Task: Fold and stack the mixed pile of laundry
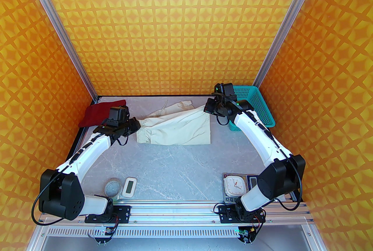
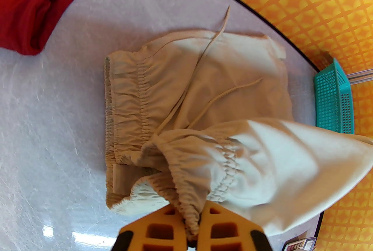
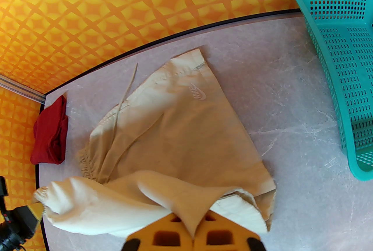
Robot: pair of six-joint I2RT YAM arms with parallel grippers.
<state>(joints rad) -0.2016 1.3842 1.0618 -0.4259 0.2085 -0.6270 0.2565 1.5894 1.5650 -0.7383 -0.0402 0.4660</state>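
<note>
1. The grey table has bare marble in its middle, which I judge is room kept for folding.
2. The cream shorts lie across the far half of the table. The near layer is lifted at both ends, probably so that one half can go over the other.
3. The teal basket sits in the far right corner, apart from the cloth.
4. The dark red shirt is bundled in the far left corner. It looks folded already, so I take it as the base of the stack.
5. My left pincer is clamped on the gathered waistband. That arm reaches forward and bends inward, with the wrist low over the shorts' left end.
6. My right pincer is pinched tight on a fold of the leg fabric. That arm arches up and inward, holding its end higher.
</note>
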